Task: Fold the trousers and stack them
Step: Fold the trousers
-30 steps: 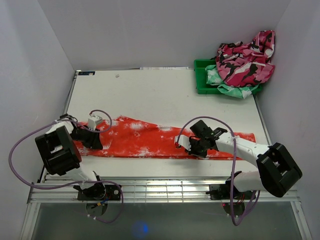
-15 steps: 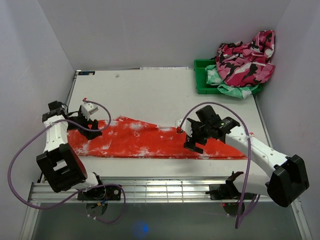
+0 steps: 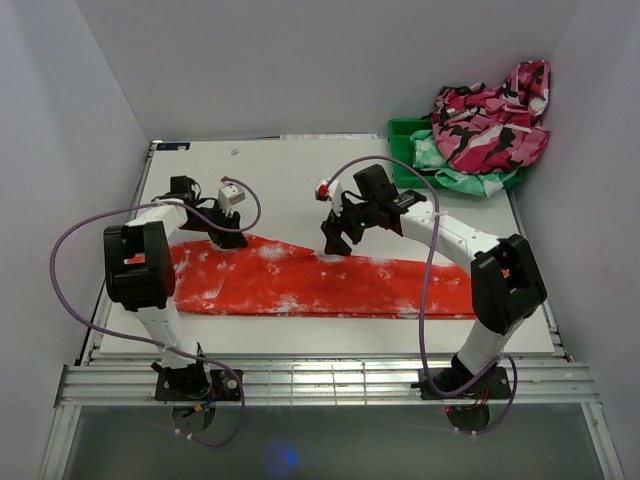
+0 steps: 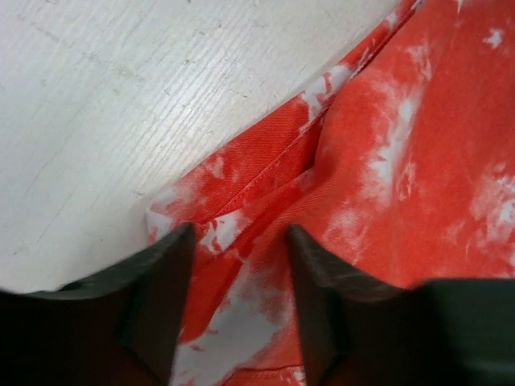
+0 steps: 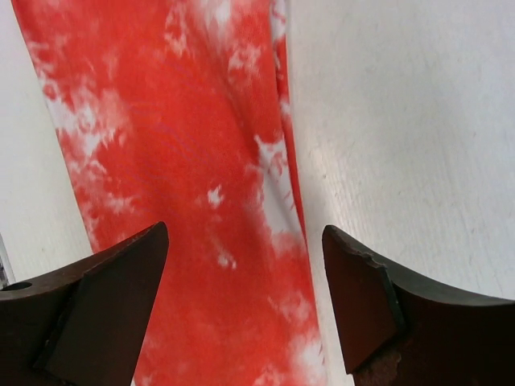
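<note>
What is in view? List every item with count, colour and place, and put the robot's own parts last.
table: one, white, under everything
trousers: one pair, red-orange with white splotches, laid flat across the near half of the table
bin: one, green, far right corner of the table
camouflage garment: one, pink, black and white, heaped on the bin
mint garment: one, mint-green and white, under the camouflage garment, spilling over the bin's edge
left tool: one, black, open, over the trousers' far edge at their left end
right tool: one, black, open, over the trousers' far edge near the middle
</note>
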### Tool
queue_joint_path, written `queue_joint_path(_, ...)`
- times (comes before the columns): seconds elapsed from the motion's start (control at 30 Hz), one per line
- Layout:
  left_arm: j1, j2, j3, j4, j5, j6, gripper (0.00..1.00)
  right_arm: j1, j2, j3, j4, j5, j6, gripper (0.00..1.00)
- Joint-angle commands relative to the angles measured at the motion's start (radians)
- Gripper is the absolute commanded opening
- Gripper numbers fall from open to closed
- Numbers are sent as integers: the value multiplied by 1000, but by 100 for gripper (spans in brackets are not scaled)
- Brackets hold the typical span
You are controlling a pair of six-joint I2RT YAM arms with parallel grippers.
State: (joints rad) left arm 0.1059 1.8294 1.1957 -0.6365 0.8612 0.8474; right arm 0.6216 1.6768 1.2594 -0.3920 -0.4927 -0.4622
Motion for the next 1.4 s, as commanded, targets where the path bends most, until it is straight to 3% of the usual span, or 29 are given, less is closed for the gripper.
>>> queue_joint_path(0.0, -17, -21, -5, 41, 41, -12, 55, -8, 52, 112, 133, -84, 147, 79)
queue_joint_path(0.03, -20, -30, -22, 43, 62, 23, 49, -10, 85, 126, 143, -95, 170, 77)
queue_joint_path(0.07, -20, -62, -42, 52, 68, 41, 36, -10, 98, 136, 154, -109, 193, 75)
queue_joint_path(0.17, -22, -161, -129, 69, 90, 102, 20, -10, 142, 161, 203, -139, 264, 73)
queue_joint_path(0.2, -25, -189, -171, 72, 93, 119, 6, -10, 153, 169, 209, -156, 278, 70)
queue_joint_path(0.27, -28, -275, -214, 90, 90, 145, 0, -10, 178, 189, 216, -173, 303, 66)
queue_joint_path(0.5, -57, -446, -396, 100, 23, 286, 0, -10, 247, 232, 255, -199, 378, 56)
queue_joint_path(0.73, -89, -447, -504, 92, -51, 378, 0, 10, 372, 302, 329, -259, 487, 56)
queue_joint_path(0.83, -127, -456, -567, 132, -92, 397, 0, 36, 414, 325, 337, -277, 508, 50)
queue_joint_path(1.0, -152, -444, -653, 245, -156, 395, 0, 84, 431, 295, 323, -288, 505, 38)
queue_joint_path(1.2, -152, -423, -651, 284, -165, 342, 0, 128, 417, 190, 305, -259, 474, 33)
queue_joint_path(1.37, -150, -440, -592, 271, -139, 230, 13, 155, 426, 118, 291, -216, 467, 24)
